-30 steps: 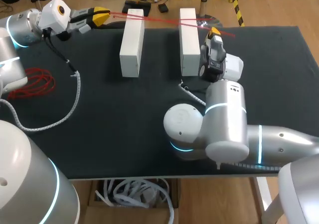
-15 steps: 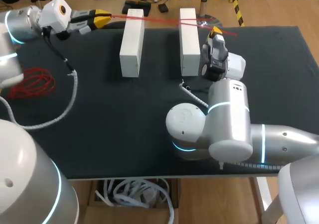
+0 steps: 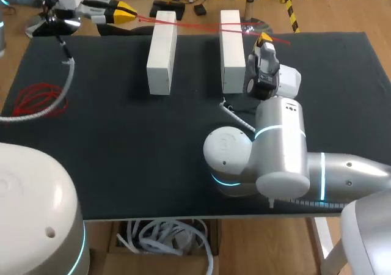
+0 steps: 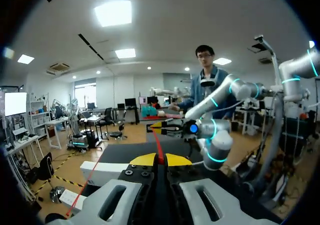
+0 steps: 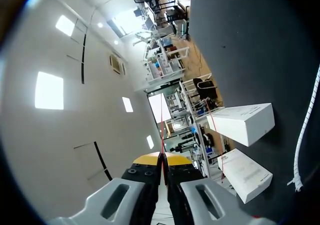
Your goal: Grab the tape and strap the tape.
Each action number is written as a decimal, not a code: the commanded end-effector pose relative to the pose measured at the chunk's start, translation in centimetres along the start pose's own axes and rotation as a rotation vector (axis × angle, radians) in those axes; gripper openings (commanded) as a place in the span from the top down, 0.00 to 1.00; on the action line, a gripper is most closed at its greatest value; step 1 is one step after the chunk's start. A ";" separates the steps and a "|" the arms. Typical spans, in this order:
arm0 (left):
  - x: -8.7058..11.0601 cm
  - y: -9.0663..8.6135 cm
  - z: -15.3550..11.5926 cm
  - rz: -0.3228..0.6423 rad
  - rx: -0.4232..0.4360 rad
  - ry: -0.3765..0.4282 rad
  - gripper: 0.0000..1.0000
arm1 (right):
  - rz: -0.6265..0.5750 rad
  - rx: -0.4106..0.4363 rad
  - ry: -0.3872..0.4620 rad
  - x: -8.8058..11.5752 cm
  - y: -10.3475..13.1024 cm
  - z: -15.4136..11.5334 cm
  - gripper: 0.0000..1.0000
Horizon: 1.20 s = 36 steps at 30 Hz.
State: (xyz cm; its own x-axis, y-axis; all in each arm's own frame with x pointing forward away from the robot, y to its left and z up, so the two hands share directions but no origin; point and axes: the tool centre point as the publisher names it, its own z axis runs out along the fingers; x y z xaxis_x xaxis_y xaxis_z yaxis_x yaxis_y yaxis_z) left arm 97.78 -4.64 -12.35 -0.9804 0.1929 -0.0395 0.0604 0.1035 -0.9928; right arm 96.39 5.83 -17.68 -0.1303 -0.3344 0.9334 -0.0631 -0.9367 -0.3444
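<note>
Item: tape [image 3: 195,24], a thin red strip, drawn taut above the far edge of the black mat [image 3: 153,153], running from 10 o'clock to 1 o'clock in the head view. Left end: left gripper [image 3: 125,11], at 10 o'clock just past the mat's far edge, yellow tips pressed close together on the tape. In the left wrist view the same gripper [image 4: 160,160] shows almost no gap between its tips, the tape [image 4: 158,145] clamped there and leading straight ahead toward the right arm [image 4: 210,135]. Right end: right gripper [image 3: 263,41], at 1 o'clock, just beside the right box, tips pinched narrow on the tape. A short red tail shows past it at its 3 o'clock. In the right wrist view that gripper [image 5: 163,159] has its fingers closed on the tape [image 5: 161,130], which leads straight ahead. Supports: left box [image 3: 161,52] and right box [image 3: 230,49], white, oblong, parallel, lying at 12 o'clock with a gap between them. The tape crosses over the far ends of both. Other: coil of red cord [image 3: 36,101] at 9 o'clock. White spiral cable [image 3: 64,85] runs beside the coil.
</note>
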 end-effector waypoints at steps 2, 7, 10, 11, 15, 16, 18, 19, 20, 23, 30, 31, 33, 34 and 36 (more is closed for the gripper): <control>-0.1 -0.8 0.0 -0.026 -0.282 0.018 1.00 | -0.002 -0.001 -0.007 0.3 0.1 0.0 1.00; -0.3 -1.0 0.1 -0.032 -0.311 0.023 1.00 | -0.002 -0.001 -0.007 0.3 0.1 0.0 1.00; -0.5 -0.9 0.5 -0.065 -0.387 0.023 1.00 | -0.002 -0.001 -0.007 0.3 0.1 0.0 1.00; -0.5 -0.8 0.5 -0.072 -0.413 0.026 1.00 | -0.002 -0.001 -0.007 0.3 0.1 0.0 1.00; -0.4 -0.7 0.9 -0.110 -0.469 -0.010 1.00 | -0.002 -0.001 -0.007 0.3 0.1 0.0 1.00; -0.3 -0.6 1.0 -0.129 -0.503 -0.001 1.00 | -0.002 -0.001 -0.007 0.3 0.1 0.0 1.00; -0.4 -0.6 1.3 -0.123 -0.522 -0.018 1.00 | -0.002 -0.001 -0.007 0.3 0.1 0.0 1.00; -0.5 -0.5 1.5 -0.118 -0.543 -0.009 1.00 | -0.002 -0.001 -0.007 0.3 0.1 0.0 1.00; -0.6 -0.4 1.7 -0.103 -0.547 -0.021 1.00 | -0.002 -0.001 -0.007 0.3 0.1 0.0 1.00; -0.6 -0.4 2.2 -0.097 -0.602 -0.023 1.00 | -0.002 -0.001 -0.007 0.3 0.1 0.0 1.00; 0.0 -0.8 2.9 -0.059 -0.690 -0.043 1.00 | -0.002 -0.001 -0.007 0.3 0.1 0.0 1.00; 0.1 -1.1 3.1 -0.051 -0.708 -0.032 1.00 | -0.002 -0.001 -0.007 0.3 0.1 0.0 1.00; 0.1 -1.6 3.5 -0.046 -0.740 -0.007 1.00 | -0.002 -0.001 -0.007 0.3 0.1 0.0 1.00; 0.2 -1.9 3.7 -0.038 -0.751 0.004 1.00 | -0.002 -0.001 -0.007 0.3 0.1 0.0 1.00; 0.2 -2.4 4.1 -0.037 -0.772 0.022 1.00 | -0.002 -0.001 -0.007 0.3 0.1 0.0 1.00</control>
State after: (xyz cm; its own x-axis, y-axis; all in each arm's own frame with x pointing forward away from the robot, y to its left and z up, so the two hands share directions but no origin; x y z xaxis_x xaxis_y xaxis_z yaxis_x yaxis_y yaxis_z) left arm 96.60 -8.39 -11.27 -0.9820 0.1886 -0.0052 0.1346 0.6809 -0.7199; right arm 96.39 5.81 -17.69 -0.1304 -0.3344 0.9334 -0.0631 -0.9367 -0.3444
